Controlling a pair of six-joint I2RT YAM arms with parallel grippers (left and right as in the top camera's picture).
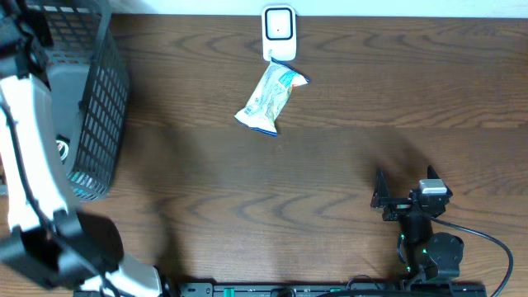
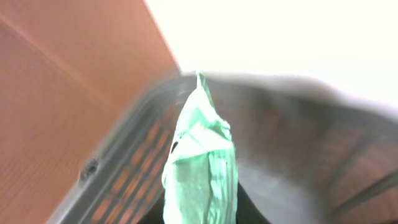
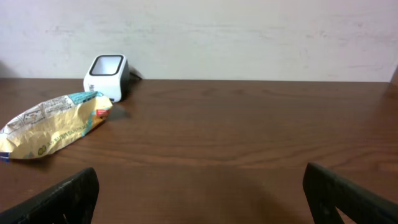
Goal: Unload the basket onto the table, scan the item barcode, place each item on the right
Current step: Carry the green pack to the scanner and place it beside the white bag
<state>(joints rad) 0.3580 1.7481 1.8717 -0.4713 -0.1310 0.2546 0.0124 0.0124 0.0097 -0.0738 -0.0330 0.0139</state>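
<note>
Green packet (image 2: 202,149) tight in left pincer (image 2: 202,214) — right pincer (image 3: 202,196) wide apart, empty

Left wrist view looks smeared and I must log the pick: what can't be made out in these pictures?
- Left wrist: green packet blurred, its print unreadable; it covers the left pincer.
- Overhead: basket inside partly hidden by the left arm.
- Overhead and right wrist: snack bag barcode too small to find.
</note>
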